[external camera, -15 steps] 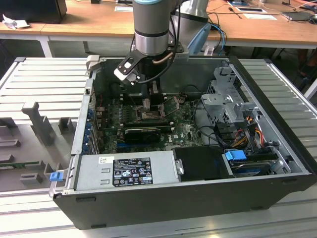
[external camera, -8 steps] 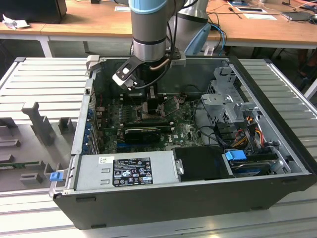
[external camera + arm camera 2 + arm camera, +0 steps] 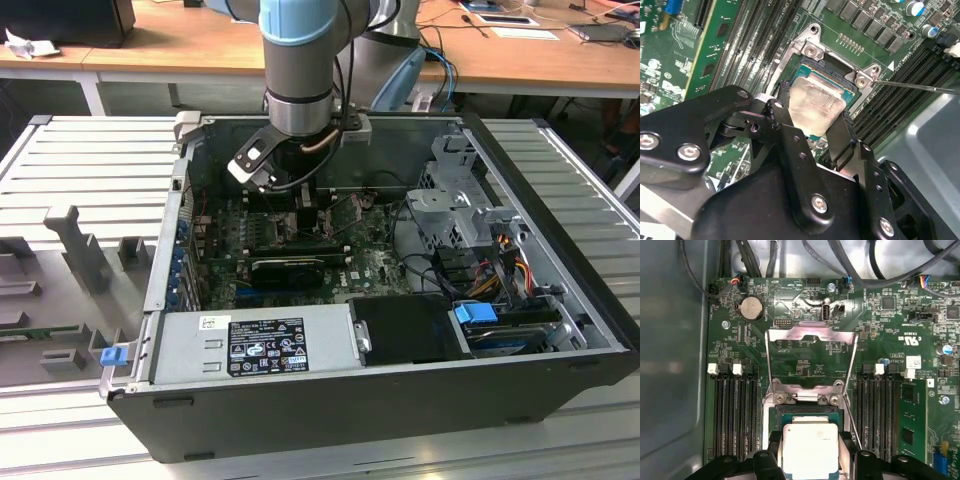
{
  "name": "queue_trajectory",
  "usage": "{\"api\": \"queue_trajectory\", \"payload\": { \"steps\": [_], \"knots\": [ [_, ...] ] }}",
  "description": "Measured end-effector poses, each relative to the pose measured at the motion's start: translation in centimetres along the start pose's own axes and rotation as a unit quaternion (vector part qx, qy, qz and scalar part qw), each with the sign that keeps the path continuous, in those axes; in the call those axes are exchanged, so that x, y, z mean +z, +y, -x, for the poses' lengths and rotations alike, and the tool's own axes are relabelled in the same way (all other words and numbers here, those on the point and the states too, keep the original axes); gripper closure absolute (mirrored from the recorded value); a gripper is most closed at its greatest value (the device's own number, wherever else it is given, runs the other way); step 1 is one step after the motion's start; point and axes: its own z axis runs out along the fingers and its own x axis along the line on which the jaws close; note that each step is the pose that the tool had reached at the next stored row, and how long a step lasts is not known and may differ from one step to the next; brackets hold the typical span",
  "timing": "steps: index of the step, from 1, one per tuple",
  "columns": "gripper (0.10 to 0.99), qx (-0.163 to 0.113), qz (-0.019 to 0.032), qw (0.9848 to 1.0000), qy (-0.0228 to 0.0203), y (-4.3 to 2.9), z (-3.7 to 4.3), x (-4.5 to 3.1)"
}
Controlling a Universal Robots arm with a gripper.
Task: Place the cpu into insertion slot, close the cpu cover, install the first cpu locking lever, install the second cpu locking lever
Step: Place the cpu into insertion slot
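We count one computer case (image 3: 330, 405), open on top, standing about the middle of the ribbed grey surface (image 3: 90, 160), and inside it one motherboard (image 3: 880, 325). On this board we see one insertion slot (image 3: 810, 411), one cpu (image 3: 810, 447) and one cpu cover (image 3: 811, 333). In the exterior view the arm reaches down into the case near its far wall, and the hand (image 3: 305, 200) is low over the board there. The hand (image 3: 810, 456) has two black fingers (image 3: 847, 442), and in both wrist views they are closed to the width of the chip, one on each of two opposite edges, so that it grips the cpu (image 3: 815, 107) between them. The chip lies silver face up, directly over the insertion slot (image 3: 837, 70) and inside its metal rim; we cannot tell if it already sits fully down or is a little above the contacts. The cpu cover is swung up from its hinge at one edge of the slot, so the slot is uncovered. We count two thin locking levers (image 3: 920, 88), which run out from different corners of the slot.
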Motion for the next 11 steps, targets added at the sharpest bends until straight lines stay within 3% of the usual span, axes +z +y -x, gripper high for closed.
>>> {"api": "queue_trajectory", "payload": {
  "steps": [8, 11],
  "knots": [
    [0.553, 0.012, 0.0001, 0.9999, -0.0008, -0.05, -0.21, 0.90],
    [0.553, 0.012, 0.0001, 0.9999, -0.0009, -0.05, -0.21, 0.91]
  ]
}}
